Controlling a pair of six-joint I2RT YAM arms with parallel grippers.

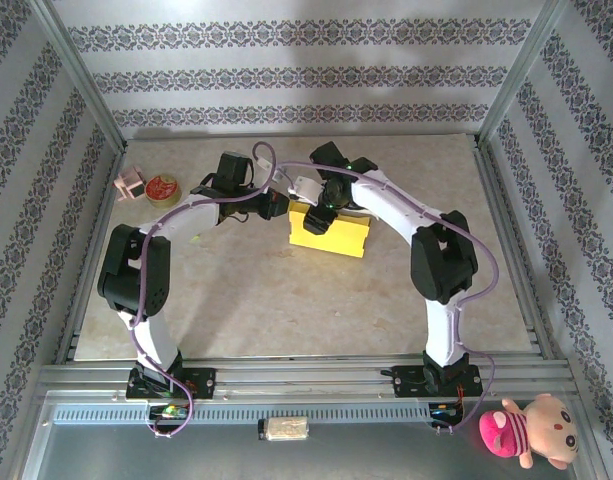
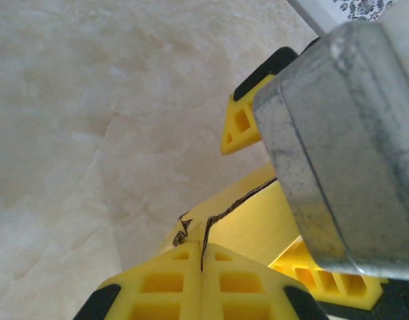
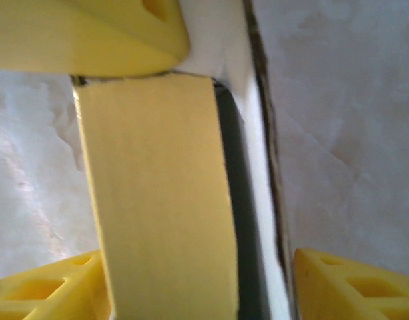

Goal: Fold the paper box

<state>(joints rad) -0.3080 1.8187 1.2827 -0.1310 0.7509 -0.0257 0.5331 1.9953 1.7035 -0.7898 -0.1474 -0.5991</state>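
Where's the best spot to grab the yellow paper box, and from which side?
Pinch a thin flap of the paper box from above, one finger on each face. The sheet is slim there, while the flat body looks too wide to span.

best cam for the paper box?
Top external: most of the paper box sits in frame on the table. Left wrist catches a yellow edge; right wrist a close-up yellow flap and white inner face.

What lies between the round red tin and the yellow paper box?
Between the red tin and the paper box lies the left arm, with the left gripper at the box's edge; the top view shows it.
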